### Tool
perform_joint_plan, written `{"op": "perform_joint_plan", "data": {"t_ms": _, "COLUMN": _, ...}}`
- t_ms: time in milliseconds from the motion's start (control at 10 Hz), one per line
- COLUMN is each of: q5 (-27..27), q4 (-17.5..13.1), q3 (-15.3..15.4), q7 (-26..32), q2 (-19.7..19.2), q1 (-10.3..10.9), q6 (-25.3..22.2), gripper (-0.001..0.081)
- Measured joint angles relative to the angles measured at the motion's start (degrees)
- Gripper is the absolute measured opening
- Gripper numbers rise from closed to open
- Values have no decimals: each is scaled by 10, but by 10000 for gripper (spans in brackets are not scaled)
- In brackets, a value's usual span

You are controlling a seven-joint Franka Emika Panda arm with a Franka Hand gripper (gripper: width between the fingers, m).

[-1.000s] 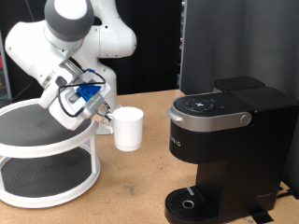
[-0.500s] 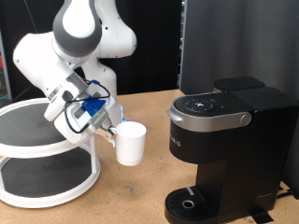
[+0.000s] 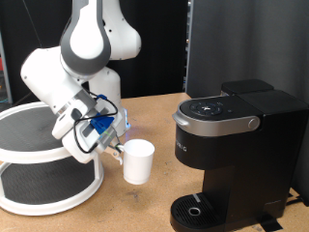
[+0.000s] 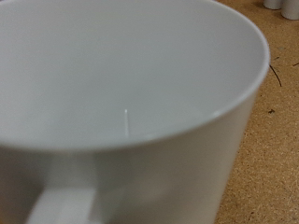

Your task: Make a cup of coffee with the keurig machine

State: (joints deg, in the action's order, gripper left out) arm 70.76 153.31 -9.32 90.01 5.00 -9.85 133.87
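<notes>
In the wrist view the cup (image 4: 140, 103) fills nearly the whole picture; its rim runs off the edges and its handle is cut off at the border, so its base cannot be seen. The pincer's own fingers do not show there. In the exterior view the pincer (image 3: 116, 150) is at the cup's handle side, but its fingertips are too small and crowded by cables to tell how they stand. The keurig machine (image 3: 232, 145) is cut off at the exterior view's right and bottom edges, hiding part of its drip tray. The round shelf stand (image 3: 43, 169) runs off the exterior view's left edge
</notes>
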Motion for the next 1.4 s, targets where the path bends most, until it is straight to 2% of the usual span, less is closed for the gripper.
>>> {"op": "perform_joint_plan", "data": {"t_ms": 700, "q5": 49, "q4": -9, "q3": 32, "q7": 27, "q2": -55, "q1": 1, "q6": 36, "gripper": 68}}
{"op": "perform_joint_plan", "data": {"t_ms": 1400, "q5": 75, "q4": -20, "q3": 60, "q7": 28, "q2": -63, "q1": 2, "q6": 36, "gripper": 68}}
